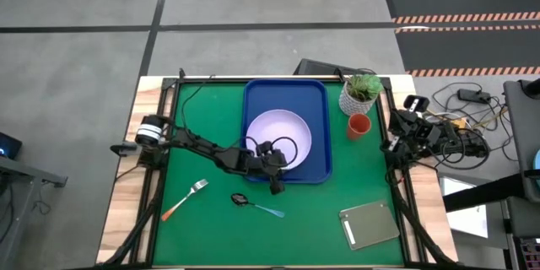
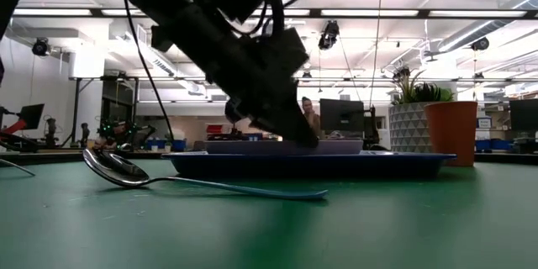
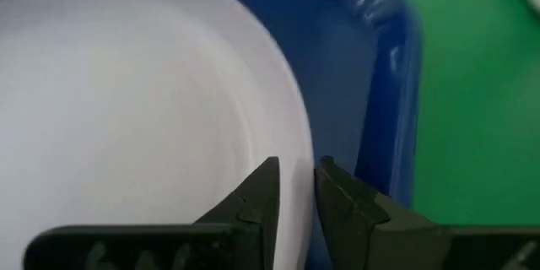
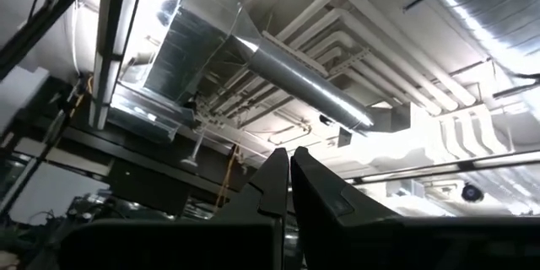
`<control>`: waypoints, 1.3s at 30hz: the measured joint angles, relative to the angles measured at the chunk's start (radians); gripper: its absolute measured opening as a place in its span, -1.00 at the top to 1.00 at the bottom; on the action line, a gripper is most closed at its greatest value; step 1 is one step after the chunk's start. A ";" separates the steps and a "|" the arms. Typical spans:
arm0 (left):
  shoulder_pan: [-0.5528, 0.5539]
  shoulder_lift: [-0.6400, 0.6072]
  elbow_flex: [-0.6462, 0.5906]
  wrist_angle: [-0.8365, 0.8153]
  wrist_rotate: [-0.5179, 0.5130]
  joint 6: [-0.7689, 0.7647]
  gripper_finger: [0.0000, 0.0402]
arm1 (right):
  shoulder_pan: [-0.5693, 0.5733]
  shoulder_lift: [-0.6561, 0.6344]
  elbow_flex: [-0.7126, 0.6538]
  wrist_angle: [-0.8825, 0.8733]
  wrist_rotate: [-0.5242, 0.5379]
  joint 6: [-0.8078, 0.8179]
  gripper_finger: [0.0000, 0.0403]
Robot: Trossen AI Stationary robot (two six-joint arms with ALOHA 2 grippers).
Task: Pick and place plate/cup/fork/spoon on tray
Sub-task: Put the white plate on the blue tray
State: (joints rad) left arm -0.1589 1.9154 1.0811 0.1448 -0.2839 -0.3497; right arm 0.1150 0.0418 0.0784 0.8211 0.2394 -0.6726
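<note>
In tray (image 1: 319,126): plate (image 1: 277,132), left end effector (image 3: 295,187) straddling rim.

Bright lights shine down from the ceiling. My desk (image 1: 219,236) looks evenly lit from above, with soft, small shadows. Seen from low down, my left arm is a dark shape against the glow. Up close, the plate (image 3: 126,101) looks blurry and washed out.
</note>
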 joint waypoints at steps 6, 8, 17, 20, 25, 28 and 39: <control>0.000 -0.101 0.000 -0.004 0.029 0.086 0.70 | 0.000 0.000 0.000 -0.001 -0.001 0.033 0.96; 0.003 -0.132 0.000 -0.002 0.025 0.141 0.70 | 0.000 0.000 0.000 0.000 0.000 0.050 0.96; 0.100 -0.114 -0.004 -0.029 -0.038 0.203 0.94 | 0.000 0.000 0.000 -0.001 -0.002 0.119 0.96; 0.121 -0.069 -0.008 -0.029 -0.036 0.157 0.98 | 0.000 0.000 0.000 -0.001 -0.002 0.125 0.96; 0.126 -0.010 -0.001 -0.021 -0.027 0.114 1.00 | 0.000 0.000 0.000 -0.002 -0.002 0.125 0.96; 0.122 0.013 0.001 -0.015 0.034 0.093 1.00 | 0.000 0.000 0.000 -0.002 -0.002 0.122 0.96; 0.080 0.086 0.022 0.185 0.147 0.047 1.00 | 0.000 0.000 0.000 0.000 0.000 0.097 0.96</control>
State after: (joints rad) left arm -0.0788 2.0012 1.1032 0.3301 -0.1368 -0.3024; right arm 0.1150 0.0418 0.0784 0.8216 0.2389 -0.5759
